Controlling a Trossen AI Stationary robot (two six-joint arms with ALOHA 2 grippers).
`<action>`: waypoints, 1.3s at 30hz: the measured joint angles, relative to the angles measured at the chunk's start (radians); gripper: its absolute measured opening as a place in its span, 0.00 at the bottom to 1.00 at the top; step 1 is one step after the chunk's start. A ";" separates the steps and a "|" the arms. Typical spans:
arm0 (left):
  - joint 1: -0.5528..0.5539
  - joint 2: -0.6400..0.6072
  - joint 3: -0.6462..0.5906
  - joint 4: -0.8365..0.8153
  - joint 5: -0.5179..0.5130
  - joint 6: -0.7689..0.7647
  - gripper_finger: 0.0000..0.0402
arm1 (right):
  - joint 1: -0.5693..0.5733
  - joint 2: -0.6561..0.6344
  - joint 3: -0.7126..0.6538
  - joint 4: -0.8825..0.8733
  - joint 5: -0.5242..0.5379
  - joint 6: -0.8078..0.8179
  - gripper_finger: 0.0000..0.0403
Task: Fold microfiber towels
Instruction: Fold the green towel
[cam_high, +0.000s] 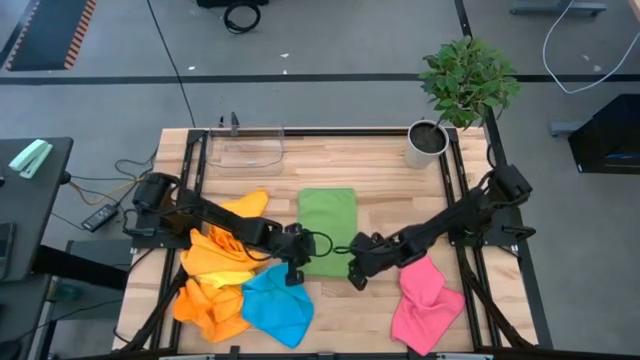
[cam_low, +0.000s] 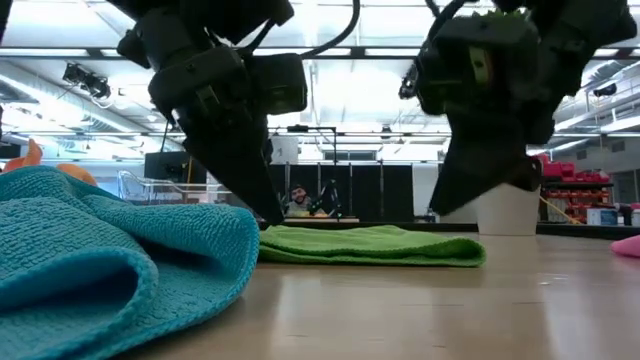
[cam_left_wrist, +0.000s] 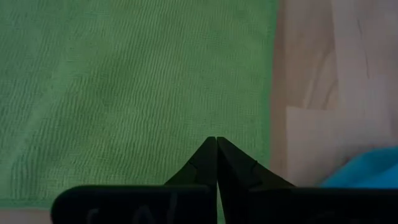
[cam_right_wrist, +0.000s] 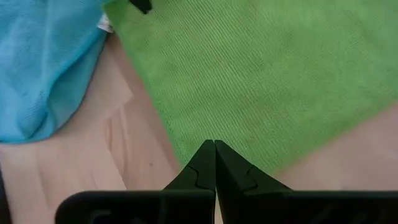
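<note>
Towels: the green towel (cam_high: 327, 222) lies folded mid-counter (cam_high: 380, 170); both grippers, left (cam_high: 296, 272) and right (cam_high: 356, 277), move above its near edge, jaws closed and empty. Orange (cam_high: 215, 262), blue (cam_high: 277, 305) and pink (cam_high: 425, 300) ones remain crumpled.

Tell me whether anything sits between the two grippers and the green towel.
Nothing visible does. The left gripper and right gripper, both shut, are at the near edge of the green towel, one at each corner, with other towels around. The blue towel lies beside, not between.
</note>
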 joint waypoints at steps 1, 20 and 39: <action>-0.004 0.000 0.000 0.002 0.004 0.000 0.02 | 0.000 0.011 0.000 0.005 -0.001 0.004 0.01; -0.067 0.061 0.003 -0.043 -0.003 -0.053 0.03 | 0.006 0.111 0.004 0.059 -0.047 0.016 0.01; -0.074 -0.172 -0.002 -0.020 -0.156 -0.152 0.02 | 0.135 -0.040 -0.002 0.014 -0.142 0.179 0.01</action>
